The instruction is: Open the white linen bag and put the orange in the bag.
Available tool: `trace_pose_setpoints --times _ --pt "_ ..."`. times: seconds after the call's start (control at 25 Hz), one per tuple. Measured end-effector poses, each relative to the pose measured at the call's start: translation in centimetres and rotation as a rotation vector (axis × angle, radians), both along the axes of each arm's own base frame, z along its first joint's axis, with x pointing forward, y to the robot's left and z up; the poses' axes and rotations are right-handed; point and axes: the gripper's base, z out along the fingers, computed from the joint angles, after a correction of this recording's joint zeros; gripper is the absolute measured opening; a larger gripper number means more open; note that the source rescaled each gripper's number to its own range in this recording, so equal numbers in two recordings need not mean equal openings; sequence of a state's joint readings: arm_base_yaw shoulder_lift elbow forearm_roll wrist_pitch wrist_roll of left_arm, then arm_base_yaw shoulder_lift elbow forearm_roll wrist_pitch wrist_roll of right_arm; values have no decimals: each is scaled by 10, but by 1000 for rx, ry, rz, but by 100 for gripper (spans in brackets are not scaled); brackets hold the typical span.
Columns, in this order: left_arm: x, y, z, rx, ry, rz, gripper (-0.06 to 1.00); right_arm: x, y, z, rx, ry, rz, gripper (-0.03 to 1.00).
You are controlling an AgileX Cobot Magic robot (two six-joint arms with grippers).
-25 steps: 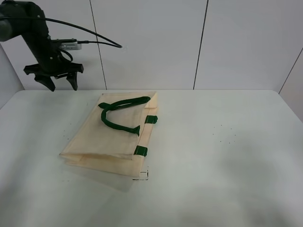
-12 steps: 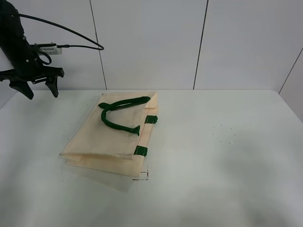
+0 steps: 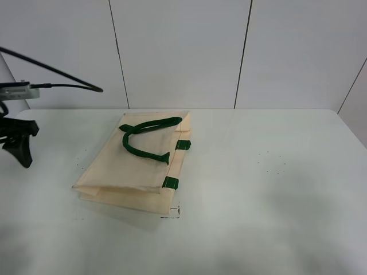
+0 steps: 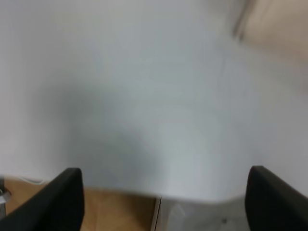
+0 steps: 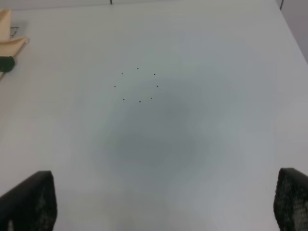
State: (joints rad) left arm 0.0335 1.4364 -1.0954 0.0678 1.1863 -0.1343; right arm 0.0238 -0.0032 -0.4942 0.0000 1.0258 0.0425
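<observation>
The white table (image 3: 275, 217) is bare across its near portion, apart from a small square outline mark (image 3: 173, 212) just off the bag's nearest corner. The white linen bag (image 3: 135, 169) lies flat and folded on the left-centre of the table, its mouth closed, with two green tabs (image 3: 170, 183) along its right rim and the dark green strap handles (image 3: 144, 140) resting looped on its upper face. To the right of the bag, well apart from it, a ring of small dark dots (image 3: 270, 162) marks the tabletop. The left gripper (image 3: 8, 144) hangs at the far left edge of the high view, above the table's edge and well clear of the bag; the blurred left wrist view shows its fingers (image 4: 62, 202) spread wide with nothing between them. The right gripper (image 5: 159, 226) is held back from the dotted area, likewise spread wide and empty. The orange is not visible in any view. Grey wall panels (image 3: 178, 51) stand behind the table.
</observation>
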Motion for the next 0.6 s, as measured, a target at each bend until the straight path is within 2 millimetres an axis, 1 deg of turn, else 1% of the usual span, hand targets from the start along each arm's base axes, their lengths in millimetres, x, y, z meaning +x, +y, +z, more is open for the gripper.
trace_pose_setpoints --times 0.04,0.16,0.32,0.44,0.52,0.6 --pt "-16 -1 4 1 -18 0 78 0 0 0 0 0 0 100" --pt "-63 -2 5 3 -60 -13 78 0 0 0 0 0 0 100" --pt "-118 -4 -2 12 -173 -67 78 0 0 0 0 0 0 100" --pt "-151 -5 -16 20 -258 -90 78 0 0 0 0 0 0 100" --pt "-168 -6 -23 20 -325 -102 78 0 0 0 0 0 0 100" --pt "-184 -9 -23 10 -408 -120 78 0 0 0 0 0 0 100"
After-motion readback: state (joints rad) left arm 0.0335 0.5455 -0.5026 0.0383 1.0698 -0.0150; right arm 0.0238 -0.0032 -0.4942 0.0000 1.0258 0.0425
